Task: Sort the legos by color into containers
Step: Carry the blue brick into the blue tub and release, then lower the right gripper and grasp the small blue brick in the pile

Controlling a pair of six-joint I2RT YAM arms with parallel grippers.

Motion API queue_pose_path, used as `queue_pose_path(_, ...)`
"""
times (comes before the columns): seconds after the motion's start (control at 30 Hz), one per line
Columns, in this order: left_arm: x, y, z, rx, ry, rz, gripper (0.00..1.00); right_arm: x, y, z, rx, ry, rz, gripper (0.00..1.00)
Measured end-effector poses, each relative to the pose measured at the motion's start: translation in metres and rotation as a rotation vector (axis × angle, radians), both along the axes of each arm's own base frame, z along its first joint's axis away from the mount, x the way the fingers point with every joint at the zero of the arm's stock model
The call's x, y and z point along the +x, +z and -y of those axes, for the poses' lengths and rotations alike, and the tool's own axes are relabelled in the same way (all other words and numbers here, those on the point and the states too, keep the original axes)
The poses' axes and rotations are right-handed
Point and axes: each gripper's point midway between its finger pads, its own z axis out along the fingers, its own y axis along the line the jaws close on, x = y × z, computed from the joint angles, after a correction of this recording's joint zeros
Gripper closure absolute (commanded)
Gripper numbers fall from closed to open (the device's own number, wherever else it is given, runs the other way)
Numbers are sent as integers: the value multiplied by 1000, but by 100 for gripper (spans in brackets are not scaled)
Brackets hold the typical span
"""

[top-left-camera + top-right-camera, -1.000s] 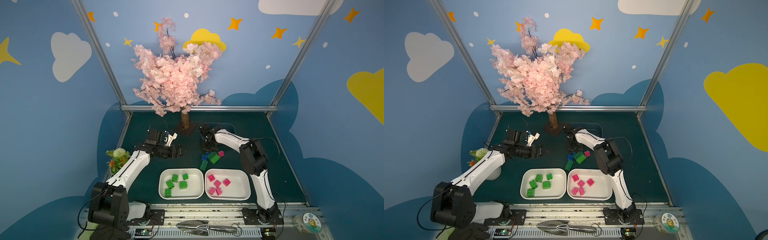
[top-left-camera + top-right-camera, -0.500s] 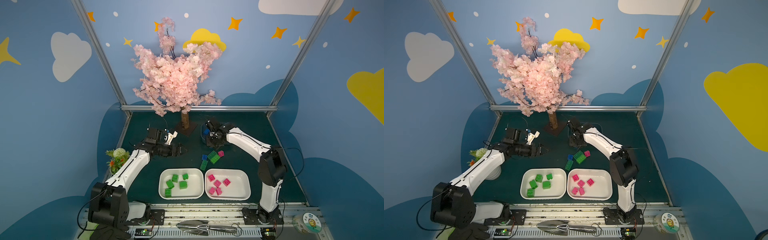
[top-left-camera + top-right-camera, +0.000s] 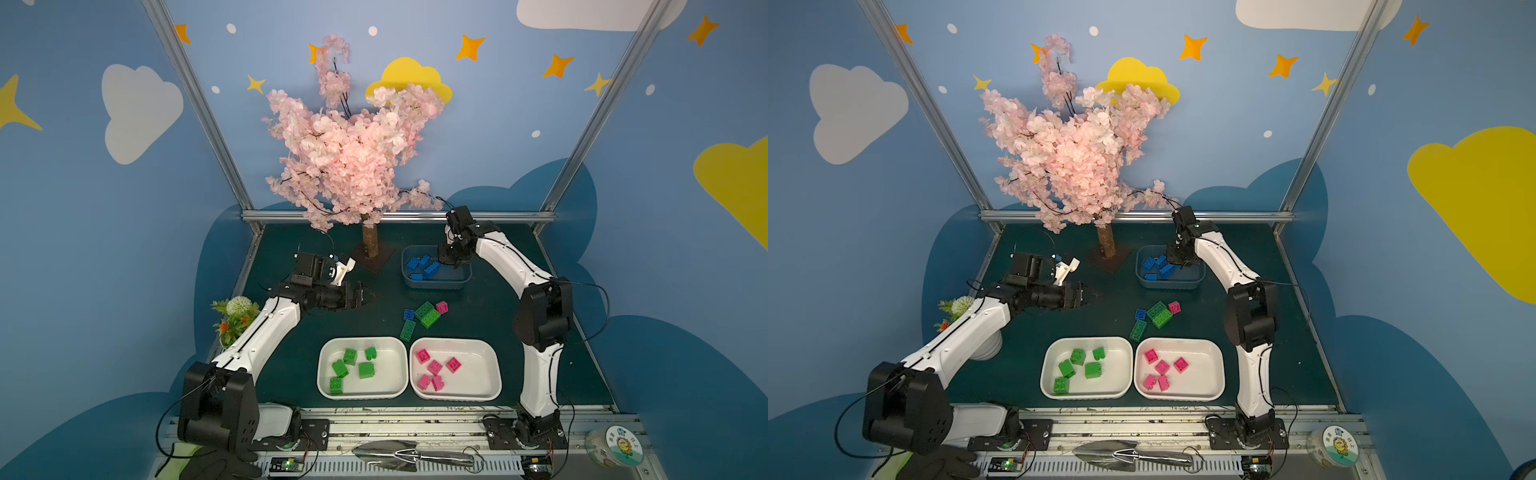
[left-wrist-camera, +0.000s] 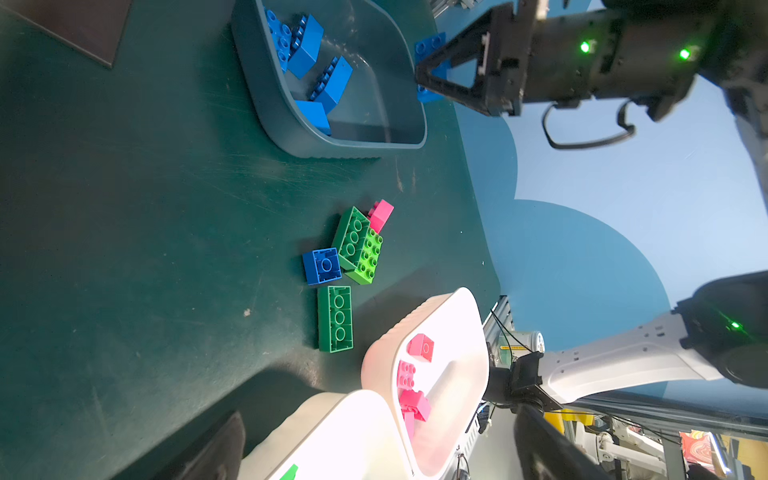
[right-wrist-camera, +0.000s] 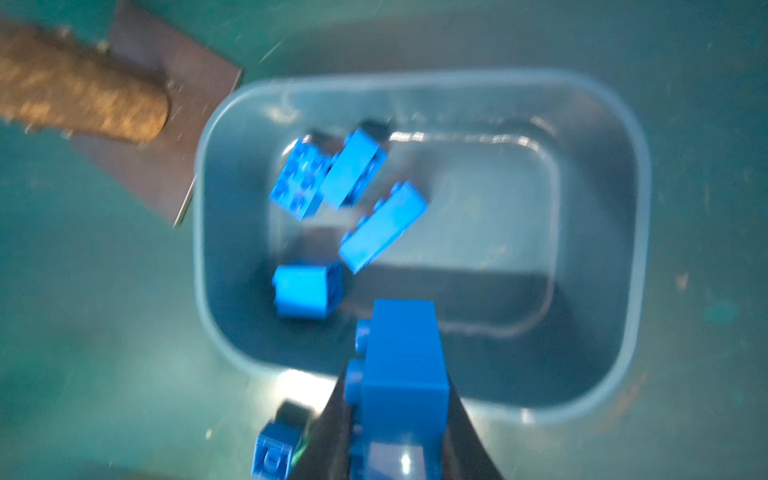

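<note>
My right gripper [image 3: 451, 262] [image 5: 400, 399] is shut on a blue lego [image 5: 403, 365] and holds it above the right half of the grey-blue tub [image 3: 436, 285] [image 5: 636, 249], where several blue legos [image 3: 420, 264] lie. A loose pile lies in front of the tub: a blue lego [image 3: 408, 314], green legos [image 3: 428, 314] [image 3: 407, 331] and a pink one [image 3: 442, 307]. One white tray [image 3: 361, 394] holds green legos, the other [image 3: 495, 374] pink ones. Left of the pile, my left gripper [image 3: 368, 296] [image 4: 382, 451] hovers open and empty.
A pink blossom tree [image 3: 368, 245] on a brown base plate stands behind and left of the tub. A flower pot [image 3: 232, 316] sits at the table's left edge. A metal trowel [image 3: 399, 455] and a round tin [image 3: 619, 446] lie by the front rail.
My right gripper has carried the blue lego from beside the loose pile back and to the right, over the tub. The left gripper has edged slightly back, still open.
</note>
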Motion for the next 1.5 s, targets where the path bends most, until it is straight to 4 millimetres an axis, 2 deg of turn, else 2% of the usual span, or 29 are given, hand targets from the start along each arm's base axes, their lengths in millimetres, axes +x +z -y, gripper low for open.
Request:
queue_pose_path(0.07,1,1,0,-1,1,3,1,9,-8,3,4,-8,-16,72)
queue_pose_path(0.2,1,1,0,-4,3,2,1,18,-24,0,9,1,-53,47)
queue_pose_path(0.3,1,2,0,-3,4,1,1,14,-28,-6,12,34,-69,41)
queue_pose_path(0.4,2,5,0,-1,2,8,1,5,-24,-16,24,82,-70,39)
queue_pose_path(0.47,3,7,0,0,1,12,1,-9,-21,-21,30,121,-78,38)
queue_pose_path(0.63,1,4,-3,10,4,-3,1,-65,-7,-38,57,221,-106,37)
queue_pose_path(0.8,-1,1,-7,20,11,-21,1,-129,3,-66,112,283,-145,31)
queue_pose_path(0.9,-1,0,-8,23,14,-23,1,-156,-3,-81,127,282,-179,29)
queue_pose_path(1.0,0,-1,-9,25,16,-23,0,-175,-19,-90,130,252,-230,29)
queue_pose_path(1.07,0,-1,-10,27,16,-24,1,-181,-29,-89,126,210,-264,29)
queue_pose_path(1.27,-1,-4,-11,31,18,-26,1,-177,-45,-97,137,112,-287,35)
queue_pose_path(1.5,-8,-17,-13,42,18,-61,1,-183,-79,-106,86,76,-335,38)
